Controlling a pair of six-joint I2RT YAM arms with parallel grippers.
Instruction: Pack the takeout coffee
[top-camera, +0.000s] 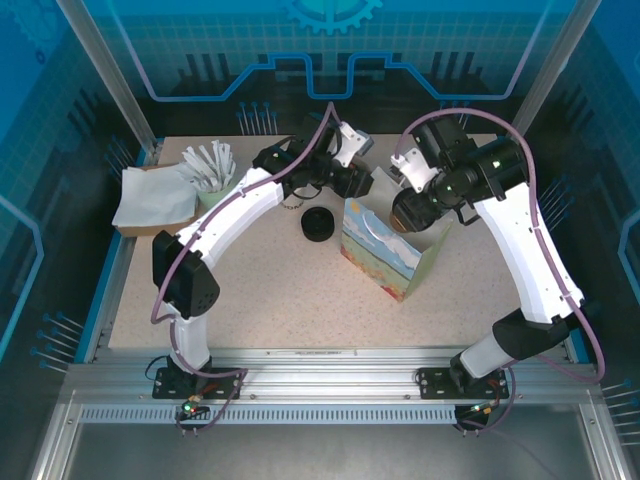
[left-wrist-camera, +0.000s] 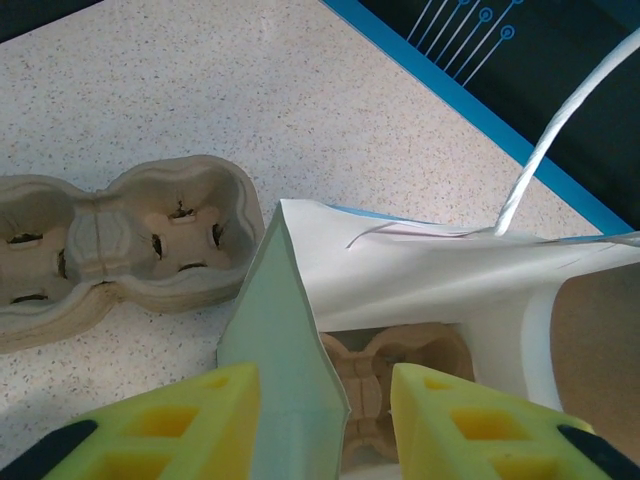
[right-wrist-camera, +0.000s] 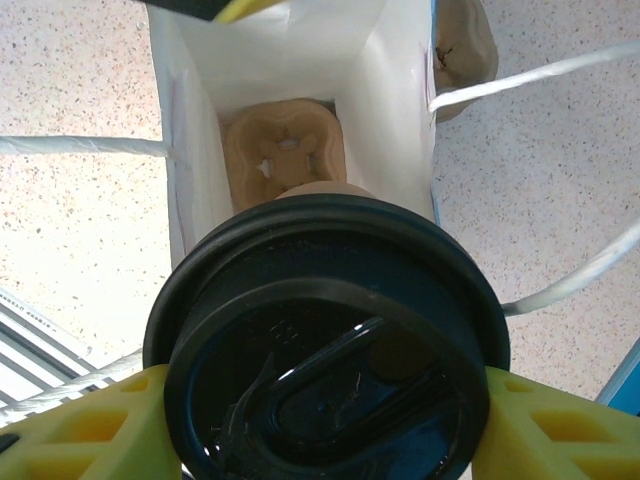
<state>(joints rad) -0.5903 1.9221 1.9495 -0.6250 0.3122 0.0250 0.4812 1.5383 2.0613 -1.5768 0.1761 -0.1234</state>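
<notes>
While my right arm (top-camera: 520, 230) arches high and curls its wrist down over the paper bag (top-camera: 380, 250), the right gripper (right-wrist-camera: 325, 420) is clamped on the takeout coffee (right-wrist-camera: 325, 300), with a yellow finger (right-wrist-camera: 90, 420) pressed to each side under the black lid. Cup upright, directly over the bag's open mouth; whether its base is past the rim I cannot tell. Pulp carrier (right-wrist-camera: 285, 150) sits on the bag's bottom, under the cup. Left arm (top-camera: 230, 215) reaches long toward the bag's far side, wrist tipped down. Left gripper (left-wrist-camera: 322, 395) straddles the bag's rim at a corner fold, fingers apart: one outside the wall, one over the opening, a gap showing beside the wall. Second pulp carrier (left-wrist-camera: 120, 240) lies just outside the bag at that corner.
</notes>
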